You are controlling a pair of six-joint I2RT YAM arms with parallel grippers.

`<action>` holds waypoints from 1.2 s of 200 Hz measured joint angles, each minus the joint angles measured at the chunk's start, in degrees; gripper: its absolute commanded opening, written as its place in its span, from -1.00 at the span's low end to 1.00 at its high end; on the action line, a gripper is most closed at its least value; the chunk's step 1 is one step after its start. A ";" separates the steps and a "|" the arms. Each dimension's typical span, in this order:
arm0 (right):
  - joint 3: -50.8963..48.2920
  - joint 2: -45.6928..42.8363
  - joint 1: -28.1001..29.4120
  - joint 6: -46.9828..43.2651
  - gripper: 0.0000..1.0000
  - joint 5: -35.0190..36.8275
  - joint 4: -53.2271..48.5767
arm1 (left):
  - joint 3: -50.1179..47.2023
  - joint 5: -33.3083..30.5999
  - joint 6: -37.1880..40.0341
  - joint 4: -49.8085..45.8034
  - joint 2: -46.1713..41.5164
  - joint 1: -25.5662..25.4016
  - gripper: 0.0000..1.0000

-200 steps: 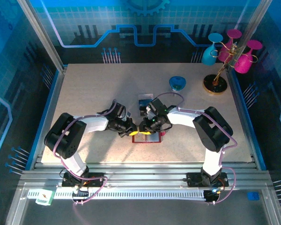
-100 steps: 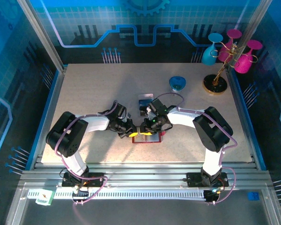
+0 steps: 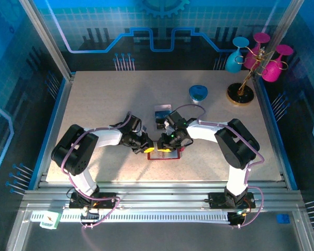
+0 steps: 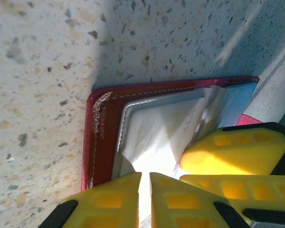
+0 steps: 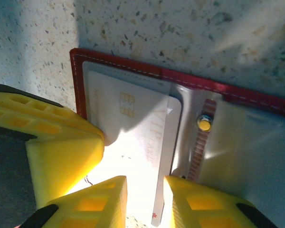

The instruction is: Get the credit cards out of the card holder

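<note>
The red card holder [image 3: 166, 156] lies open on the table between both arms. My left gripper [image 3: 148, 148] rests on its left part; in the left wrist view the gripper [image 4: 146, 175] is pinched on the grey inner pocket [image 4: 156, 123] of the red holder [image 4: 102, 137]. My right gripper [image 3: 165, 145] is over the same wallet. In the right wrist view this gripper [image 5: 145, 179] stands open, with a pale pink chip card [image 5: 133, 118] sticking out of the pocket and reaching between its fingers. A blue-and-dark card [image 3: 161, 114] lies on the table just behind the wallet.
A blue heart-shaped dish [image 3: 198, 93] sits behind the right arm. At the back right corner a stand [image 3: 240, 94] carries blue and pink glasses. The two grippers nearly touch: the right one's fingers [image 4: 232, 152] crowd the left wrist view.
The left arm's elbow has drifted a little to the right. Both grippers stay at the wallet, and the right one has edged slightly toward it.
</note>
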 measured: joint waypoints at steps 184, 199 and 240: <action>-1.88 -1.51 0.00 1.31 -0.51 -2.01 2.93 | 0.00 -0.17 0.02 -0.44 0.00 0.00 -0.76; -2.23 -1.03 0.00 1.51 -0.51 -2.19 3.56 | 0.00 -0.17 0.02 -0.44 0.00 0.00 -0.77; -2.51 -0.74 -0.15 1.40 -0.51 -2.12 3.76 | 0.00 -0.17 0.44 -0.48 -0.07 0.00 -0.76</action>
